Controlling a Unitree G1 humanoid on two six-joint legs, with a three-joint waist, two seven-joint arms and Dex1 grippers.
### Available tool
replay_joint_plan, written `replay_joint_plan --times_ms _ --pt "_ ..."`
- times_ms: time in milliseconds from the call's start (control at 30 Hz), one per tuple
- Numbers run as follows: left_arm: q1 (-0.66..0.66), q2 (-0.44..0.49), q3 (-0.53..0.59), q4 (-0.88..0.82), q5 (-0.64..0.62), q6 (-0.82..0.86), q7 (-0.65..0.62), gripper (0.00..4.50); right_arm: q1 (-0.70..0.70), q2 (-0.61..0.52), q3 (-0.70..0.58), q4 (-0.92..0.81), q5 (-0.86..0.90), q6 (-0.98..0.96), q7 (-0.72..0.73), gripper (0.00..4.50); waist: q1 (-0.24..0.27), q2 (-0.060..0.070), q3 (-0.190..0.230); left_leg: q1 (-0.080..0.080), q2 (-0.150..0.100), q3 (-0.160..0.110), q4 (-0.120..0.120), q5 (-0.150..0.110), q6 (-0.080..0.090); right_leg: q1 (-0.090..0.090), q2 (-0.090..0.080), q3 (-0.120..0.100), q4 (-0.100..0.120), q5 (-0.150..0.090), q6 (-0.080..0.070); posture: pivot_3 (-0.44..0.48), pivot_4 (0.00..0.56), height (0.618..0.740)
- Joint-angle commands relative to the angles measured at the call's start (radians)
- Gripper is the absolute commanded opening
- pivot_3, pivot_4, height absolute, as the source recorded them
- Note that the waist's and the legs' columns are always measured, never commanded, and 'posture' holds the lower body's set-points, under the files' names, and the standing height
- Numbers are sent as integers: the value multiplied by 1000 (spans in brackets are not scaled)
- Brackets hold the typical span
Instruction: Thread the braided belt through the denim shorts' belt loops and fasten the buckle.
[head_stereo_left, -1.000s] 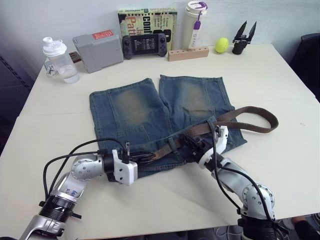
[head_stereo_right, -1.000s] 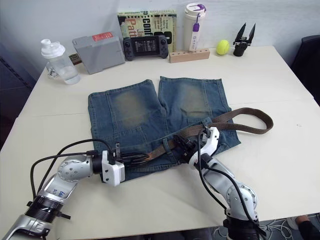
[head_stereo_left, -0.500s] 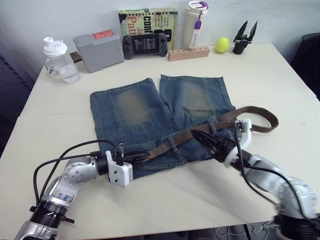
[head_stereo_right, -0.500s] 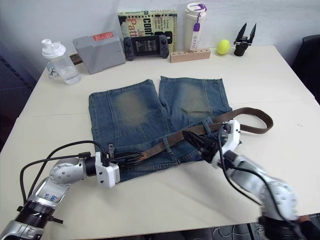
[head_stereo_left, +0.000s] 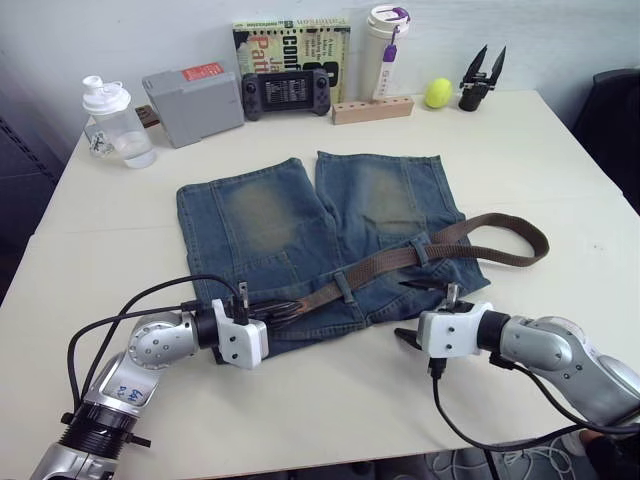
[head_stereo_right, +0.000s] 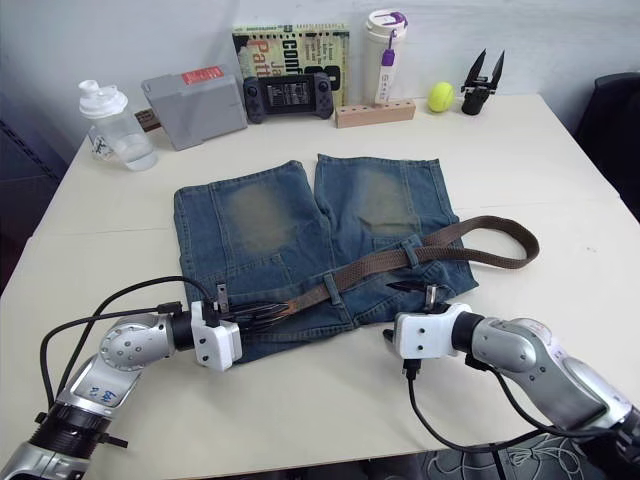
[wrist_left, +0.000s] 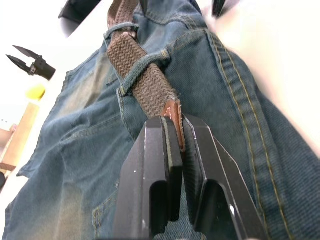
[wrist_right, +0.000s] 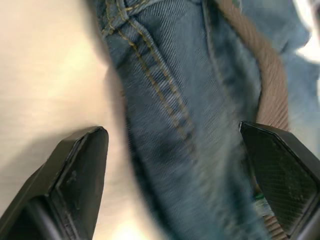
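Observation:
The denim shorts (head_stereo_left: 300, 220) lie flat on the table, waistband toward me. The braided belt (head_stereo_left: 470, 228) runs along the waistband under two belt loops (head_stereo_left: 343, 290) (head_stereo_left: 421, 247), then curls in a loop on the table at the right. My left gripper (head_stereo_left: 285, 308) is shut on the belt's leather-tipped end (wrist_left: 172, 111) at the waistband's left part. My right gripper (head_stereo_left: 408, 312) hovers open at the waistband's near edge; its fingers (wrist_right: 75, 170) straddle denim and hold nothing. I cannot make out the buckle.
Along the far edge stand a shaker bottle (head_stereo_left: 115, 120), grey box (head_stereo_left: 193, 92), game controller (head_stereo_left: 288, 90), book (head_stereo_left: 290, 45), tumbler (head_stereo_left: 384, 40), wooden block (head_stereo_left: 373, 108), yellow ball (head_stereo_left: 437, 93) and a spare black gripper (head_stereo_left: 478, 75). A dark chair (head_stereo_left: 615, 110) is at the right.
My right gripper let go of the belt, opened, and drew back toward the near edge of the waistband. The belt now lies straighter. The left gripper kept its hold.

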Motion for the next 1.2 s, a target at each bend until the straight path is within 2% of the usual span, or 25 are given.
replay_joint_plan --times_ms 33,67,100,133,233,267,433,567,667,933,1100,1200 --pt "25 1 28 -51 -15 6 19 0 19 55 5 138 -134 -10 -34 3189 0 -3 -2 0 0 0 0 0 0 0 0 0 0 0 0 0 150 720" --pt "27 2 29 -54 -14 9 20 0 24 65 -3 147 -142 -14 -32 2933 0 -4 -3 0 0 0 0 0 0 0 0 0 0 0 0 0 150 720" --pt "29 1 31 -57 -11 11 22 0 31 76 -12 162 -146 -6 -30 2349 1 -5 -3 0 0 0 0 0 0 1 0 0 0 0 0 0 150 720" --pt "30 1 31 -59 -10 12 23 0 35 84 -20 173 -150 -1 -28 1987 2 -6 -4 0 0 0 1 0 0 1 0 0 0 0 0 0 150 720" --pt "35 0 31 -66 -3 12 26 0 22 123 -68 247 -156 42 -64 438 3 -7 -4 1 1 -2 2 0 0 3 -1 -1 0 0 0 0 150 720" --pt "38 0 31 -71 1 13 28 0 12 126 -87 289 -162 53 -78 64 4 -7 -4 1 1 -2 2 0 0 4 -2 -1 0 0 0 0 150 720" --pt "52 10 34 -90 22 0 32 0 -48 92 -148 491 -197 39 -133 22 23 -5 -5 1 1 -6 4 0 2 7 -4 -2 -2 1 2 0 150 720" --pt "65 23 40 -95 46 -28 39 0 -71 80 -166 574 -199 -3 -129 22 33 -5 -5 0 -1 -11 5 0 3 10 -5 -4 -4 1 2 0 150 720" --pt "72 28 43 -93 59 -44 45 0 -77 82 -165 595 -207 -15 -117 22 32 -4 -5 0 -1 -12 5 0 3 11 -5 -6 -4 1 2 0 150 720" --pt "68 28 39 -83 64 -60 54 0 -46 131 -182 515 -135 38 -27 22 31 -4 -5 0 0 -13 5 0 3 12 -5 -7 -4 2 3 0 150 720" --pt "82 30 45 -103 72 -61 63 0 39 127 -316 374 60 193 117 2234 32 -4 -5 0 0 -15 4 0 3 12 -4 -8 -5 2 3 0 150 720" --pt "91 29 58 -112 87 -75 82 0 57 136 -426 244 227 360 199 3513 28 -4 -5 0 0 -16 4 0 3 12 -3 -8 -5 2 3 0 150 720"
